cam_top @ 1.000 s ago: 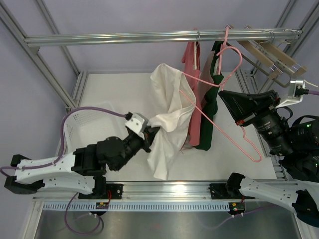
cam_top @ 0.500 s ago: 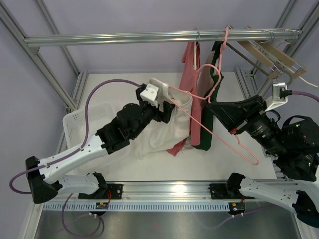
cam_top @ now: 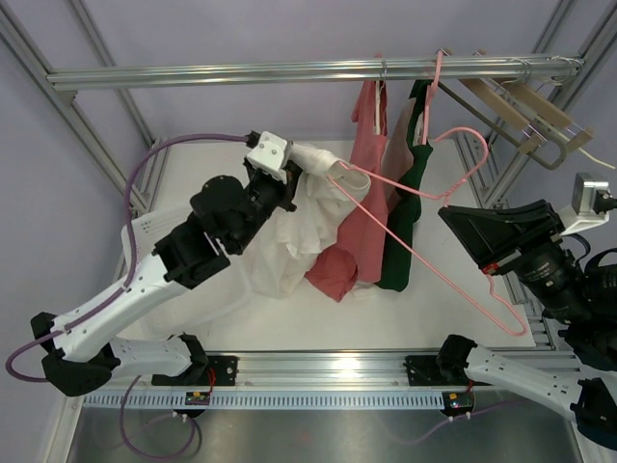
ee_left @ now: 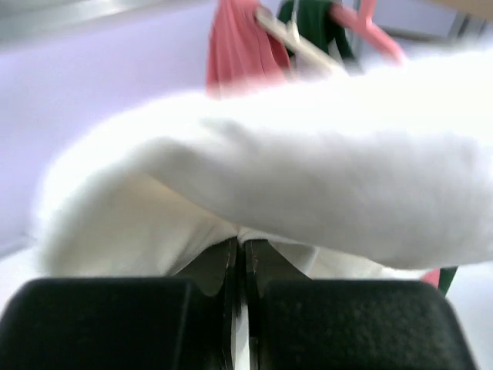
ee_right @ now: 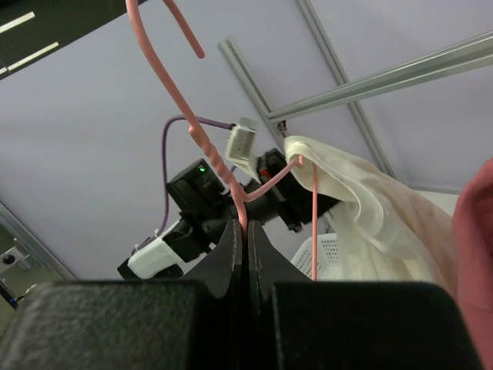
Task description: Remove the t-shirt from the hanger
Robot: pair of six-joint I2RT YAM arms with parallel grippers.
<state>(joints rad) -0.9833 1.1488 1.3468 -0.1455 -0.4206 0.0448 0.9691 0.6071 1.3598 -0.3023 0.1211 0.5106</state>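
**Shirt bunched at one hanger end, not yet free**

The left gripper [ee_left: 239,258] is clamped shut on a fold of the white shirt [cam_top: 278,253], which bunches over its fingers and drapes below it onto the table [cam_top: 289,326]. Just right of its fingertips, the far shoulder of the pink hanger [ee_right: 214,171] sits inside the cloth, so the step looks like mid-strip: the shirt is gathered at one end but not off. Further right, the right gripper [ee_right: 244,227] is closed tight on the hanger's twisted neck, just under the hook. The next move likely calls for the grippers to draw apart along the hanger's line, so the cloth slips off the tip without snagging
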